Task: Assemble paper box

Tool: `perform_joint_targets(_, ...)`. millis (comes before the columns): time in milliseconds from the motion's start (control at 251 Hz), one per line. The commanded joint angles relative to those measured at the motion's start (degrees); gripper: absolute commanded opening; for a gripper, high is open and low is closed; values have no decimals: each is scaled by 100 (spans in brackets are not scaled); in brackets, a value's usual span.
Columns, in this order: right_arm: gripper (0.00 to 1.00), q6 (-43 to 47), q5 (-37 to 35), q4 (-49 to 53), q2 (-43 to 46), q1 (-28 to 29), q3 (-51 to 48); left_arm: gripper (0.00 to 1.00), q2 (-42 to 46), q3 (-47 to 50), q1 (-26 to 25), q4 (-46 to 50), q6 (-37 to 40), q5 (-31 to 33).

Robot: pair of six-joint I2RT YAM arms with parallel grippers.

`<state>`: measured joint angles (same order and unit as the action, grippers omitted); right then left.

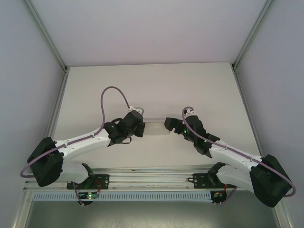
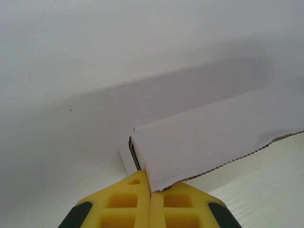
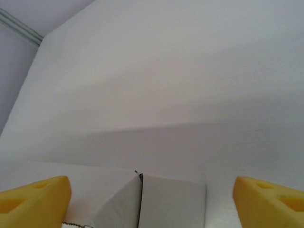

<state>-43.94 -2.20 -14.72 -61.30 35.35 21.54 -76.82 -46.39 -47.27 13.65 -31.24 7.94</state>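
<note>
Paper box (image 1: 154, 122) lies lengthwise between the arms. Left claw (image 2: 150, 190) clenched on its near edge. Right claw (image 3: 149, 190) released, facing the opposite end.

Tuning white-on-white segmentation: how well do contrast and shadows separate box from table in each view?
Top external: paper box a faint strip, nearly lost against the table. Left wrist: sharp; a soft shadow outlines the box in the left gripper. Right wrist: grey shaded faces and a dark seam mark it inside the open right gripper.
</note>
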Motion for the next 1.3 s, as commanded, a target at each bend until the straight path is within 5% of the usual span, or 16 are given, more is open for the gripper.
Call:
perform_joint_targets(0,74,-237,-70,928,-266,-123,-499,0,-249,106,-125,937,74,-219)
perform_joint_targets(515,31,-1058,69,729,-815,-111,-1160,0,-280,21,-216,982,86,-99)
perform_joint_targets(830,20,-1225,87,275,-1060,-102,-1356,0,-348,-63,-237,999,84,-143)
perform_joint_targets(874,19,-1221,76,284,-1060,-99,-1362,7,-338,-97,-241,1014,109,-192)
perform_joint_targets(982,18,-1244,42,304,-1017,-81,-1377,42,-254,-193,-258,1136,108,-250)
perform_joint_targets(1097,18,-1266,-15,377,-916,-30,-1361,58,-64,-210,-267,1183,106,-414)
perform_joint_targets(1237,18,-1309,-101,417,-818,35,-1373,98,291,-204,-283,1140,64,-778)
perform_joint_targets(1297,18,-1316,-131,431,-797,74,-1367,100,486,-213,-281,1075,28,-945)
